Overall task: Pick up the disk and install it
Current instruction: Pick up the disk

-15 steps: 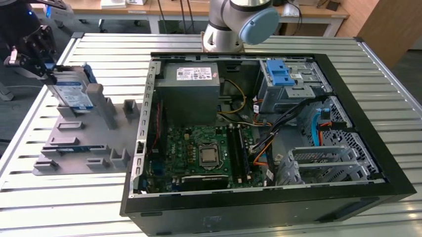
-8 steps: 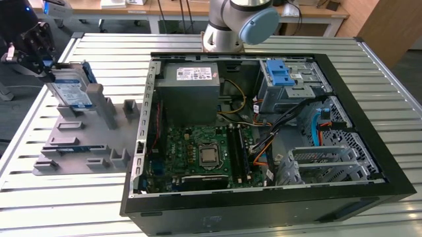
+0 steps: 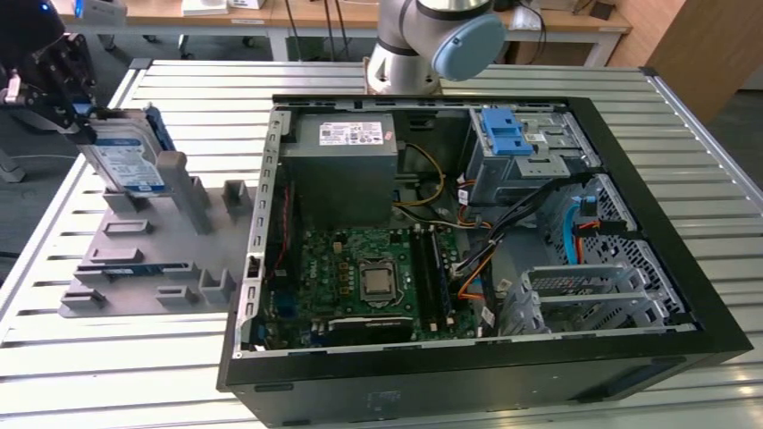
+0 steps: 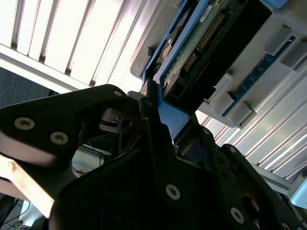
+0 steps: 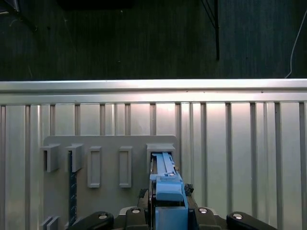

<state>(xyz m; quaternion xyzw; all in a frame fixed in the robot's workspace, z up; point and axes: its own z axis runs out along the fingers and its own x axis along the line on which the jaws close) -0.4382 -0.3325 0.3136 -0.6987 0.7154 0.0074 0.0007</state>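
Clasping disk (image 3: 123, 161); slatted table (image 3: 691, 134), dark floor (image 5: 144, 38).

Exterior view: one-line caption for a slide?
Gripper grips the disk, upright at the grey fixture beside the open computer case.

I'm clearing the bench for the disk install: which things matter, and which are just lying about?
Job: disk, gripper with jaws shut on it, grey rack it stands in, open computer case (likely its destination).
Lying about: slatted table, desks behind.

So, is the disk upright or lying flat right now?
Upright: the disk stands on edge in the grey holder, with the gripper clamped on its top.
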